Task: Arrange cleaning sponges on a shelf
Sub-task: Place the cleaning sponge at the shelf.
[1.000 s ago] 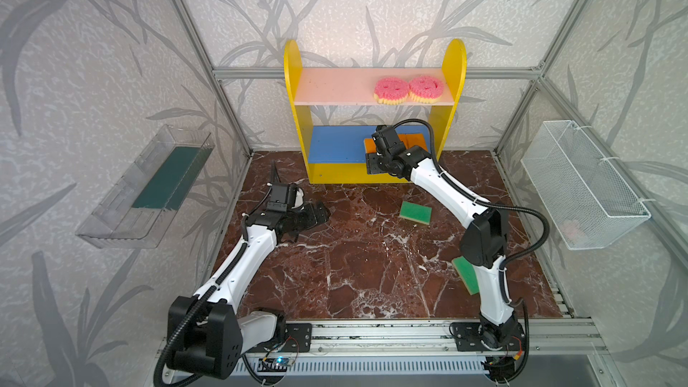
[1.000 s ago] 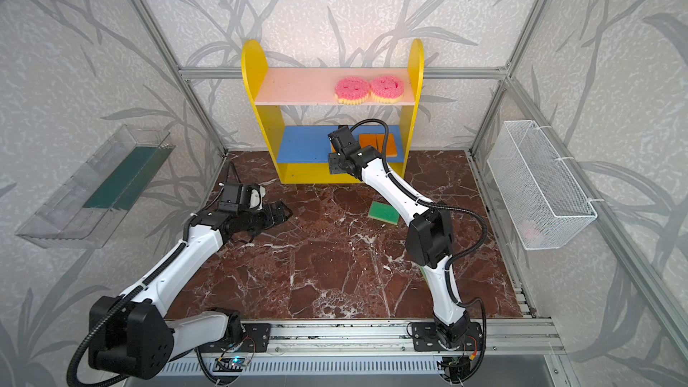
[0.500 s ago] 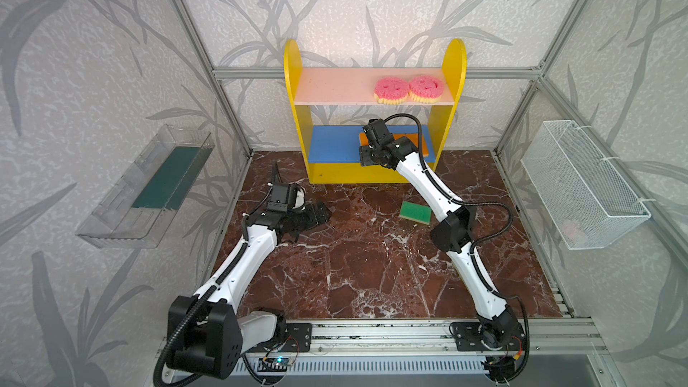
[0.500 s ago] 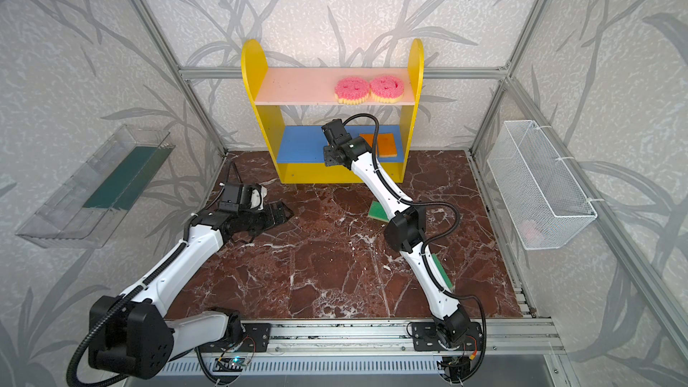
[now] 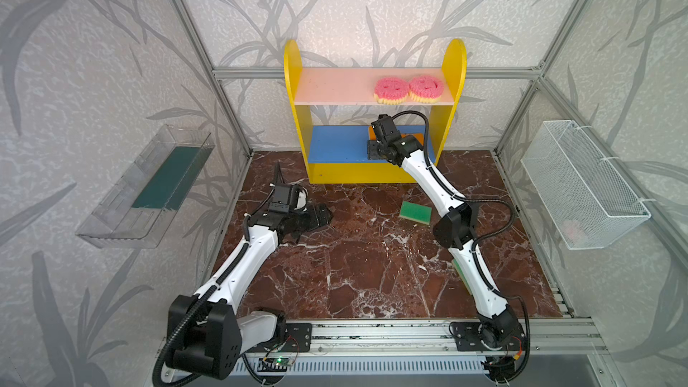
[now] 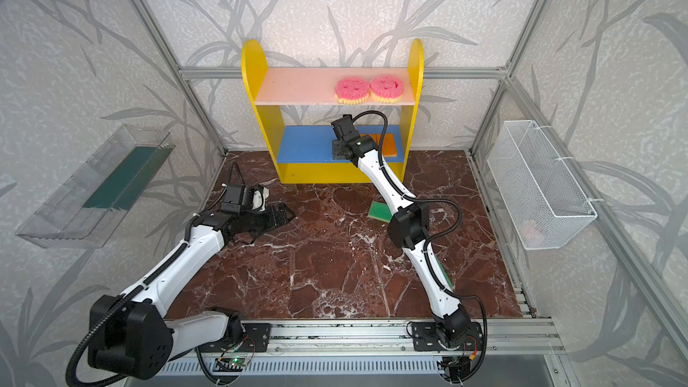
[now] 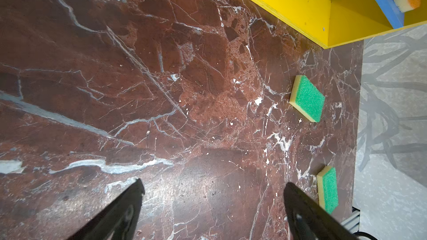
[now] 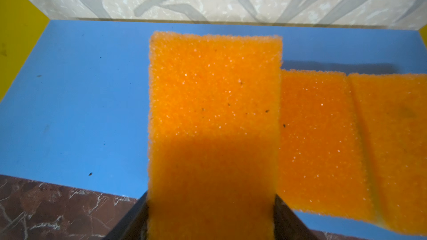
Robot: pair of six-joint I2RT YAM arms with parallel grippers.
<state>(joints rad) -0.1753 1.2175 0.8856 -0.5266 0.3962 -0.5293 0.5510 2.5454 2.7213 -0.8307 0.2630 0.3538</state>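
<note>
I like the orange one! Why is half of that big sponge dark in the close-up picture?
Right wrist view: the held orange sponge is shadowed on the half nearest the right gripper, bright farther out. Left wrist view: the left gripper looks dark and soft-edged.

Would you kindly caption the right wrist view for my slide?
Right end effector holding an orange sponge over the blue board, beside two other orange sponges.

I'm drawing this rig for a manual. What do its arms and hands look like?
The left arm and right arm have white tubular links with black joints and black base housings. A black ribbed cable loops along each. The left hand and right hand are black, with tapered fingers.
</note>
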